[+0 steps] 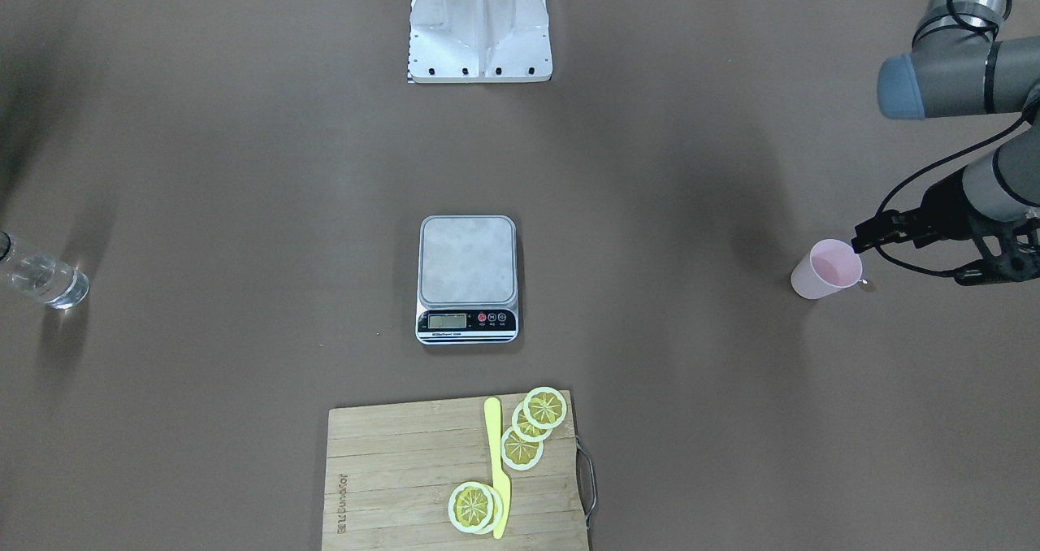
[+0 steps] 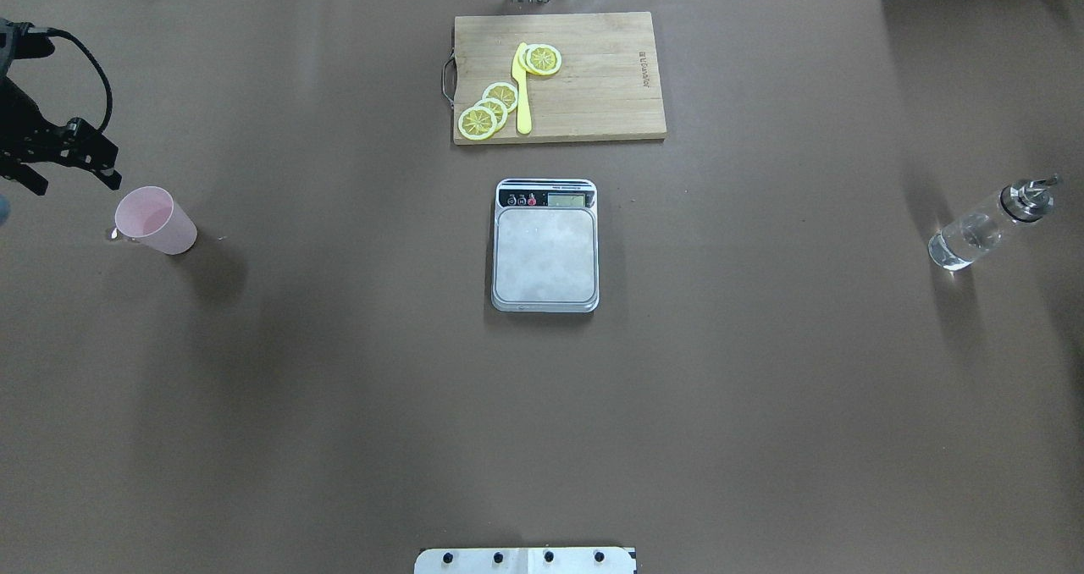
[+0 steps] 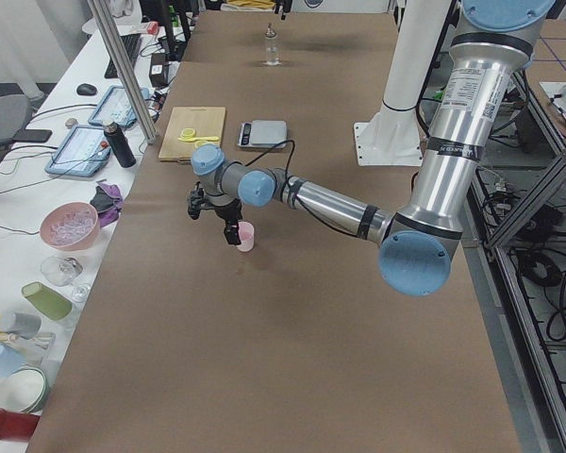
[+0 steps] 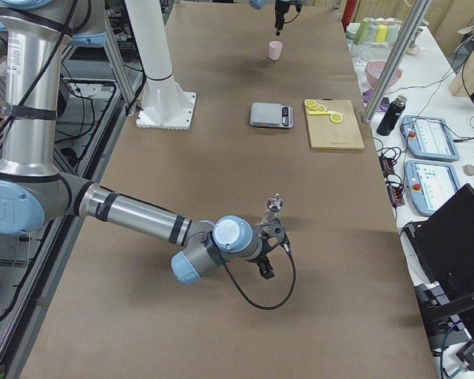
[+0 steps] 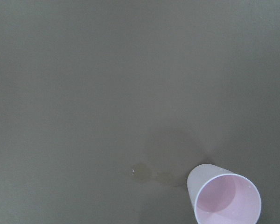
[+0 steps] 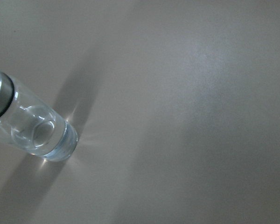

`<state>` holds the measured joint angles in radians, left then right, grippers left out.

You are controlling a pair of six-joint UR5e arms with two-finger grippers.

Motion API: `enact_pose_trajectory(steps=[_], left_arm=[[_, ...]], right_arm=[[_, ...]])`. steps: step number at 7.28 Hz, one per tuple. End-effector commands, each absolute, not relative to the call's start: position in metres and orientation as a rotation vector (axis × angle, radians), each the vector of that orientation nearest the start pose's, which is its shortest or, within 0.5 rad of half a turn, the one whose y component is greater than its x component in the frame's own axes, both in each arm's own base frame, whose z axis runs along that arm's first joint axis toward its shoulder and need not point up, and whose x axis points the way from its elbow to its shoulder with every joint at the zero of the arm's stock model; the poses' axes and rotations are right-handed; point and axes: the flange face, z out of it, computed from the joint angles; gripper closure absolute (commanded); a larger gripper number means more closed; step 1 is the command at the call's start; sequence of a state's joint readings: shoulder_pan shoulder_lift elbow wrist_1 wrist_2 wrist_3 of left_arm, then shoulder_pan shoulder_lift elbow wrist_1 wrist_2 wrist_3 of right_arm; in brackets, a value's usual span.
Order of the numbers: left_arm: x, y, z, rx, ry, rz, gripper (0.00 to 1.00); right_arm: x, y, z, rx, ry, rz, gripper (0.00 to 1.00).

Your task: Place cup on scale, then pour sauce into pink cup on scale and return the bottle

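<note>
On my feed the left fingers [image 2: 100, 166] are spread wide and hold nothing. They hang above the surface [image 2: 339, 405] close to its left edge, with one fingertip just beside the rim of the cup [image 2: 157, 220]. The cup sits outside the gap rather than between them, and I cannot tell whether tip and rim touch. The cup stands upright, mouth up, near that left edge and well apart from the scale [image 2: 546, 256]. The left wrist camera catches it only in the lower right corner [image 5: 224, 198], with a small wet-looking patch [image 5: 142, 171] on the surface just beside its base. The scale sits in the middle of the surface, its display strip turned toward the far edge, away from the robot. The bottle [image 2: 987, 227] stands upright near the right edge, with clear liquid [image 6: 37, 130] showing through its wall and a metal spout on top. The right fingers [image 4: 267, 267] are near the bottle (I only see them from the side camera), and they are spread wide. At the middle of the far edge lies a wooden board [image 2: 593, 74] carrying lemon slices [image 2: 489, 110] and a yellow knife [image 2: 522, 91].
</note>
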<state>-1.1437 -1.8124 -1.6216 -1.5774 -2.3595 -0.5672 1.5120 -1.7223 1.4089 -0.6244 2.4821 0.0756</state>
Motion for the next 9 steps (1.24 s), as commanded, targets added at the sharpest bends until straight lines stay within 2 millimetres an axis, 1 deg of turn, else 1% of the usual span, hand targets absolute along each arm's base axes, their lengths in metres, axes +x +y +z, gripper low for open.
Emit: enact_pose_trajectory(steps=[1,2,3,4,5,6,7,8,9], left_arm=[[0.193,-0.571,0.515,-0.113,0.838,-0.009,0.07],[0.194,-0.571,0.516,-0.12,0.836,-0.017,0.12],[0.202,-0.569,0.517,-0.133,0.833,-0.023,0.18],[0.211,-0.566,0.521,-0.146,0.828,-0.011,0.24],[0.215,-0.564,0.522,-0.158,0.825,-0.022,0.28],[0.221,-0.562,0.522,-0.163,0.823,-0.017,0.32],[0.223,-0.562,0.522,-0.164,0.823,-0.016,0.34],[0.223,-0.562,0.524,-0.167,0.821,-0.015,0.36],[0.23,-0.56,0.525,-0.173,0.819,-0.005,0.37]], right_arm=[[0.025,-0.425,0.681,0.598,-0.963,-0.332,0.0],[0.023,-0.423,0.679,0.626,-0.975,-0.361,0.0],[0.022,-0.423,0.676,0.675,-0.98,-0.389,0.0],[0.019,-0.427,0.678,0.672,-1.011,-0.398,0.0],[0.017,-0.433,0.695,0.649,-1.014,-0.397,0.0],[0.006,-0.441,0.709,0.643,-1.019,-0.422,0.0],[-0.009,-0.458,0.715,0.636,-1.028,-0.447,0.0],[-0.019,-0.476,0.702,0.648,-1.033,-0.468,0.0],[-0.03,-0.501,0.678,0.671,-1.047,-0.482,0.0]])
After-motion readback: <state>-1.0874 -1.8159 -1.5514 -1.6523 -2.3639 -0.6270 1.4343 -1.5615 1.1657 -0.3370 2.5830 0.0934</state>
